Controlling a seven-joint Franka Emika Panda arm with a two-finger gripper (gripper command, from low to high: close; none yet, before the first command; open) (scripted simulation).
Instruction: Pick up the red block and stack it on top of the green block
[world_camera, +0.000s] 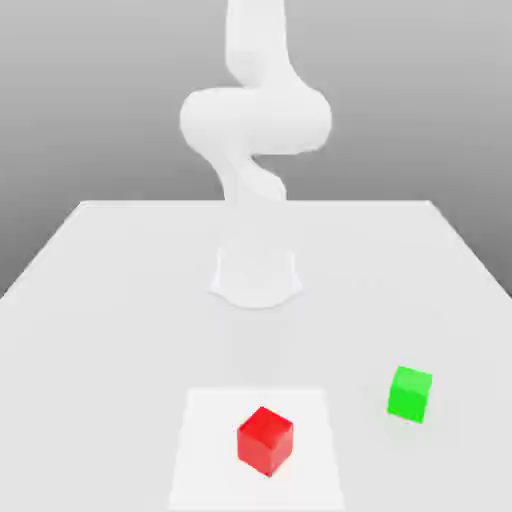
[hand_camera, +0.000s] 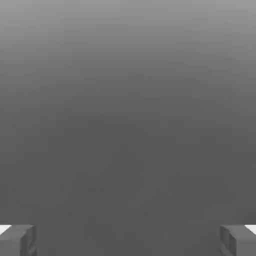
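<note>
The red block (world_camera: 265, 440) is a small plain cube on a paler square patch of the white table (world_camera: 100, 300), near the front. The green block (world_camera: 410, 393), the same size, sits apart from it toward the exterior view's right and slightly farther back. The white arm (world_camera: 255, 120) rises from its round base (world_camera: 256, 278) at the table's middle and goes up out of the frame. In the hand view my gripper (hand_camera: 128, 240) is open: its two grey fingertips (hand_camera: 20, 240) stand far apart with nothing between them, against a plain grey background.
A paler square patch (world_camera: 200, 450) marks the table's front centre under the red block. The table's far edge (world_camera: 256, 203) runs behind the arm's base.
</note>
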